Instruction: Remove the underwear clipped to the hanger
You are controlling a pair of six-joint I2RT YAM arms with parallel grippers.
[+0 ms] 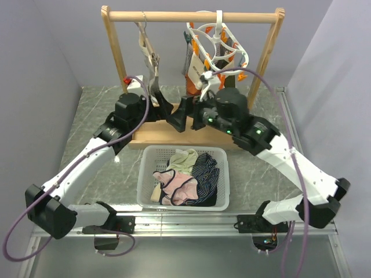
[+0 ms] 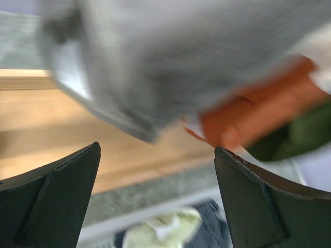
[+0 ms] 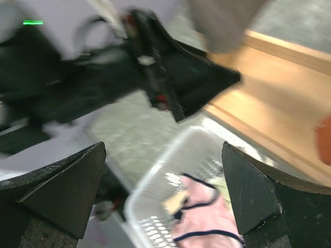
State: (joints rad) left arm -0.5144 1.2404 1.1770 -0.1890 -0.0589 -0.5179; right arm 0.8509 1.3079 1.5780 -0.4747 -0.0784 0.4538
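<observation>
The rack (image 1: 191, 16) stands at 12 o'clock on the bench (image 1: 95, 110), and the hanger (image 1: 219, 40) hooks over its rail toward 1 o'clock. The underwear (image 1: 193, 72) hangs clipped under the rings, with an orange piece (image 1: 190, 82) and a cream piece (image 1: 195, 63) bunched at the hanger's 7 o'clock side. The pegs are too small to tell which one holds what. A grey piece (image 1: 148, 58) dangles from the rail at 11 o'clock, apart from the hanger; I cannot tell how it is fixed.

Both arms reach toward 12 o'clock and meet above the rack's base (image 1: 152, 136). The left arm (image 1: 87, 153) ends just below the grey piece. In the left wrist view the left jaws are released, spread wide with nothing between them. Blurred grey cloth fills the view above them, and orange and green cloth (image 2: 305, 137) show at 2 o'clock. The right arm (image 1: 290, 156) ends under the clipped bunch, its tip turned to 9 o'clock toward the left arm's tip. The right jaws are likewise released, wide and empty.

A basket (image 1: 145, 174) sits on the bench at the rack's 6 o'clock, between the two arms. It holds a pink piece (image 1: 177, 186), a navy piece (image 1: 207, 171) and a pale piece (image 1: 184, 157), all loose and apart from the hanger
</observation>
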